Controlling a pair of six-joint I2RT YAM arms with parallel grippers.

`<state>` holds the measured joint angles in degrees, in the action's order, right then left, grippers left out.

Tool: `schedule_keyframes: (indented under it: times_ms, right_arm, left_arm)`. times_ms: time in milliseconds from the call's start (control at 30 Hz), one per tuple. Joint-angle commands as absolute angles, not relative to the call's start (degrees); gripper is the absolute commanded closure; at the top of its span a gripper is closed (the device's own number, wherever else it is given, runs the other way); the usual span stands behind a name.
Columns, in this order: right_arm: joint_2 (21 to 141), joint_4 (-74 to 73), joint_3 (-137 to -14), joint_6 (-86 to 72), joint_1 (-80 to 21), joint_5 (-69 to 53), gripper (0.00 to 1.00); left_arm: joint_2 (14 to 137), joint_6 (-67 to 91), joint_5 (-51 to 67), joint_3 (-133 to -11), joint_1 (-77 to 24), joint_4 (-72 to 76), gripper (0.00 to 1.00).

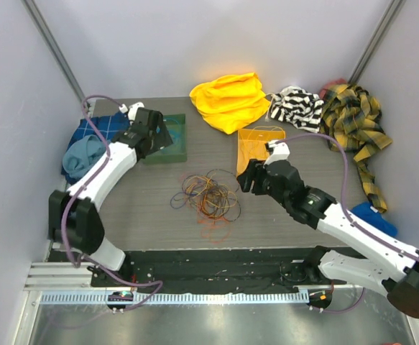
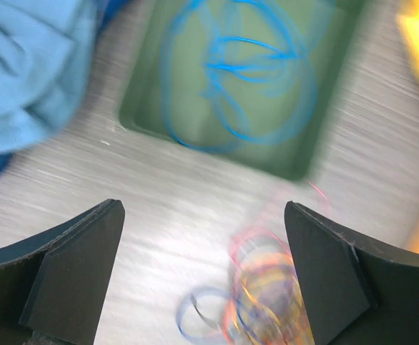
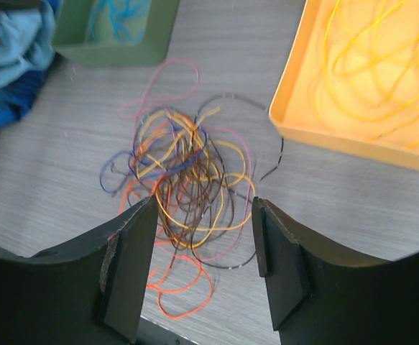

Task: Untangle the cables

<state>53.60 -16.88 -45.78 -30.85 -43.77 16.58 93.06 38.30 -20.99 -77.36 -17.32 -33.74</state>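
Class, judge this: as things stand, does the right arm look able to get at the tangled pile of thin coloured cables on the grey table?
Probably yes: the right gripper hangs open just beside the tangled pile of thin coloured cables, and nothing lies between them.

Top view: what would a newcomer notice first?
The colourful tangle of cables at the centre draws the eye first. Beyond it, a green tray holds a blue cable and an orange tray holds yellow cables; a bright yellow cloth lies at the far edge.
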Motion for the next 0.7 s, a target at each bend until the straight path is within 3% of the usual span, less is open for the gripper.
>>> schedule_keyframes:
  times_ms: [0,100,300,467,667]
  right_arm:
    - [59.56,-12.66,-42.81,-33.40,-43.95,11.52,0.38]
    - [61.78,-12.66,-41.23,-34.80,-44.12,10.81,0.42]
    - [58.54,-8.35,-37.00,-36.74,-44.21,16.26,0.42]
    - [68.08,-10.54,-43.23,-33.93,-45.44,12.22,0.43]
    - [75.84,-7.21,-49.39,-33.58,-49.39,10.81,0.46]
  left_arm:
    - [82.81,39.56,-24.14,-75.50,-27.21,-26.89,0.00]
    - [78.58,38.67,-27.67,-72.44,-33.98,-28.21,0.00]
    - [68.92,43.14,-29.79,-61.20,-38.49,-28.48,0.00]
    - [61.45,45.62,-31.12,-52.40,-38.50,-25.58,0.00]
    - [65.91,45.87,-26.90,-51.42,-38.41,-29.61,0.00]
